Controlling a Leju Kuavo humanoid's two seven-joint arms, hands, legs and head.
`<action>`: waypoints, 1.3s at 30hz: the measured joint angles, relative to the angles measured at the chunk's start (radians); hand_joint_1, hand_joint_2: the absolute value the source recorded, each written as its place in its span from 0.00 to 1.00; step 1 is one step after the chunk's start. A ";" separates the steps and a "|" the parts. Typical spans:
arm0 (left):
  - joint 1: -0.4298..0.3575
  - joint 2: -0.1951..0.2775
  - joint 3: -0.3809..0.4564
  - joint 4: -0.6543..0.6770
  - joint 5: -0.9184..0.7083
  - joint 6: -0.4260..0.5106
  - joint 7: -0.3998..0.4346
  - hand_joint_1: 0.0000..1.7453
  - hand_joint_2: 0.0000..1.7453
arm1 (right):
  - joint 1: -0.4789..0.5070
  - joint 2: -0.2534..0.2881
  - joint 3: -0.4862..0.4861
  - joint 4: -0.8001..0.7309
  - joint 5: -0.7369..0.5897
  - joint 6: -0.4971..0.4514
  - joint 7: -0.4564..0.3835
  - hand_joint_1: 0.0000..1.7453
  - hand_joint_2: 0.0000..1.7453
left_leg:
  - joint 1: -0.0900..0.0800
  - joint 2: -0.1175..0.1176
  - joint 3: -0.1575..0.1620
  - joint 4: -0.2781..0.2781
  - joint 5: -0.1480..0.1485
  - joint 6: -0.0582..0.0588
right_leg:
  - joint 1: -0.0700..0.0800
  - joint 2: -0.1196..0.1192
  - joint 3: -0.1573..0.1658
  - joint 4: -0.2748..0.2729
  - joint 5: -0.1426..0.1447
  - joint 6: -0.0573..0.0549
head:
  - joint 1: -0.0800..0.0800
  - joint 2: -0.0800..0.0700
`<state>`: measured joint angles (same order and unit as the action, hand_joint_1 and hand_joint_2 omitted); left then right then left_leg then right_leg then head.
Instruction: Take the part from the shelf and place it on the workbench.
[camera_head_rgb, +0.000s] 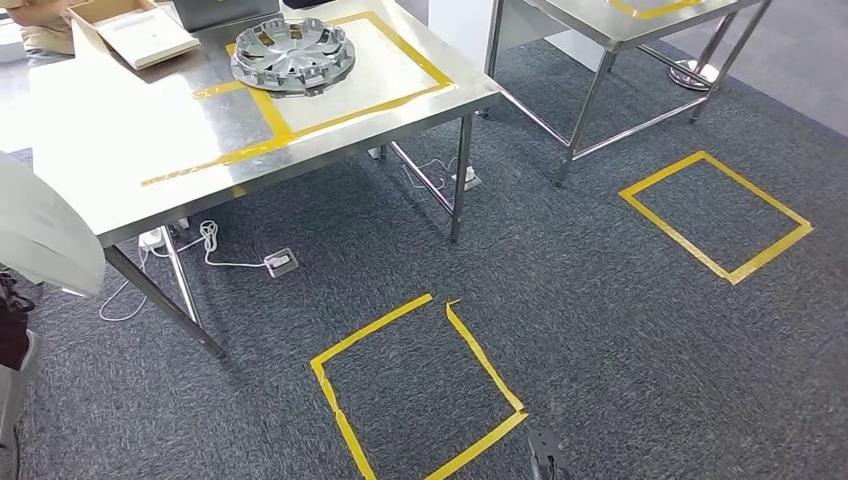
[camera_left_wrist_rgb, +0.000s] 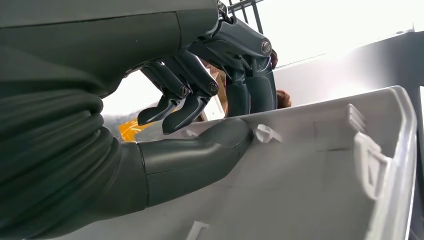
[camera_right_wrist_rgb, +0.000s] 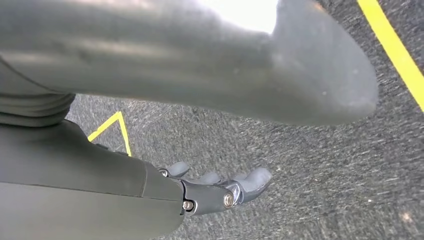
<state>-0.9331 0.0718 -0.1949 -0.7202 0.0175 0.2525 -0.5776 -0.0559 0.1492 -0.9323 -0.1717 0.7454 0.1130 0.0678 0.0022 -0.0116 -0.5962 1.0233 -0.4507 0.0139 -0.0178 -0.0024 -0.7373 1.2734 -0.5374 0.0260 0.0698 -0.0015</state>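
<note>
Over grey carpet (camera_right_wrist_rgb: 310, 165), left hand (camera_left_wrist_rgb: 200, 100) grips the white part (camera_left_wrist_rgb: 310, 170), thumb beneath, fingers (camera_left_wrist_rgb: 250, 90) above; right hand (camera_right_wrist_rgb: 220, 187) hangs open.

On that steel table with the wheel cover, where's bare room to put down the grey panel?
The near-left stretch of the steel workbench, outside the yellow tape line, is bare. The silver wheel cover fills the taped square's far-left part; its right part is free. The far-left corner is crowded by a cardboard box.

The workbench (camera_head_rgb: 150, 140) stood at the upper left. On it, toward its far right corner, lay a wheel cover (camera_head_rgb: 293, 55); left of that sat a box (camera_head_rgb: 135, 30). A second table (camera_head_rgb: 610, 25) stood to the workbench's right.
</note>
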 joint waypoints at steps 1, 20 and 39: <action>0.001 0.000 0.000 0.000 0.000 0.000 0.000 1.00 1.00 | 0.000 0.000 0.000 0.000 0.000 0.000 0.000 0.00 0.00 | 0.001 -0.001 0.005 0.005 -0.008 -0.004 | -0.002 0.000 0.025 -0.069 0.045 0.001 | 0.000 0.000; 0.004 0.009 0.001 0.001 -0.002 -0.004 0.000 1.00 1.00 | 0.001 0.000 -0.001 0.001 0.005 0.006 -0.006 0.00 0.00 | -0.002 0.008 -0.078 0.101 0.009 -0.047 | -0.004 0.004 0.155 -0.226 0.047 -0.039 | -0.009 0.000; 0.009 -0.011 0.000 0.006 -0.013 -0.009 -0.010 1.00 1.00 | 0.003 -0.001 -0.002 0.001 -0.001 -0.003 -0.006 0.00 0.00 | -0.015 -0.004 0.012 0.009 -0.029 -0.019 | 0.011 0.002 0.090 -0.233 0.107 -0.033 | -0.001 0.000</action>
<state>-0.9244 0.0610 -0.1945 -0.7147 0.0041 0.2437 -0.5878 -0.0527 0.1480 -0.9339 -0.1709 0.7447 0.1098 0.0616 -0.0123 -0.0157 -0.5842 1.0322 -0.4797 -0.0049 -0.0064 -0.0002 -0.6469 1.0401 -0.4307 -0.0071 0.0688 -0.0015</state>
